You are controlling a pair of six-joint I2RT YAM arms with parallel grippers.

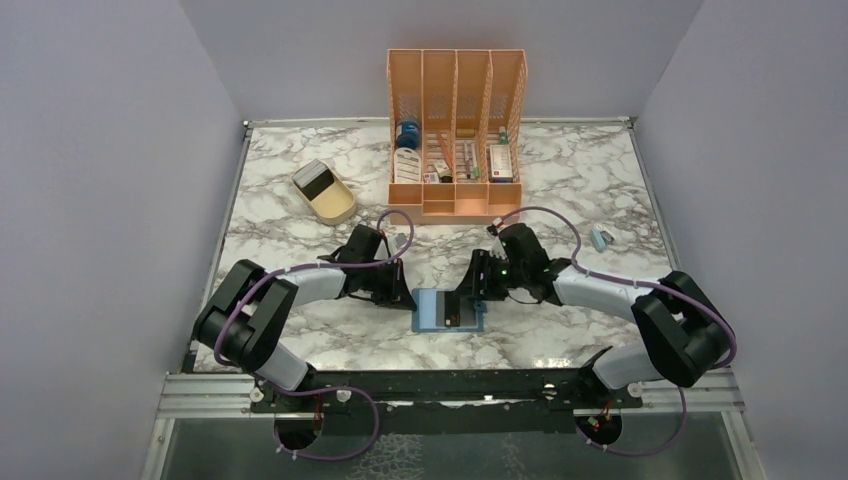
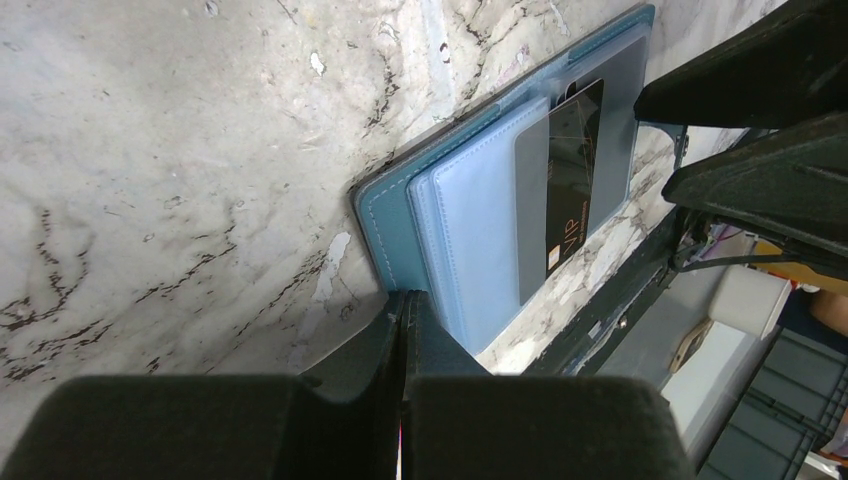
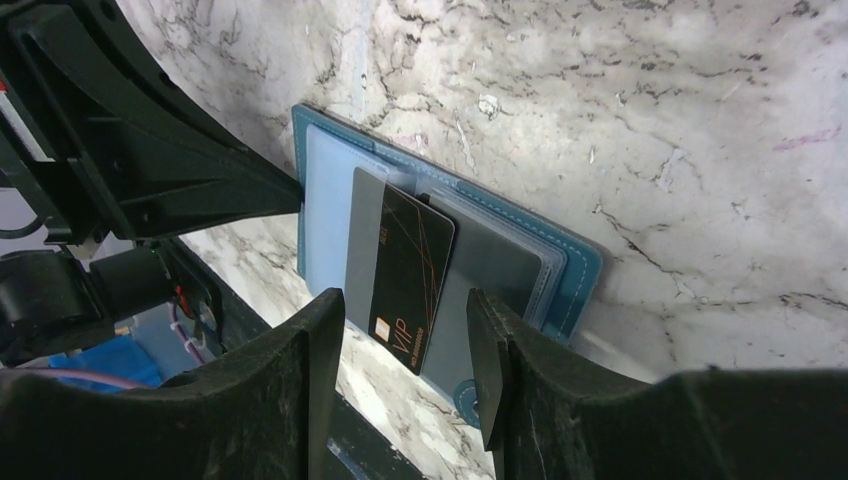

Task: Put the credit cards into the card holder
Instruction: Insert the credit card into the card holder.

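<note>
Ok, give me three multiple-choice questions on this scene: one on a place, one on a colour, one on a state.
1. Where is the card holder? A lifted in the air; B flat on the table between the left tool and the right tool; C inside a drawer.
2. The credit card on it is: A red; B black; C white.
3. The right tool is: A open; B shut on the card; C shut on the holder.
Answers: 1 B, it lies open on the marble between both tools. 2 B, its face is black with VIP lettering. 3 A, its fingers stand apart either side of the card.
</note>
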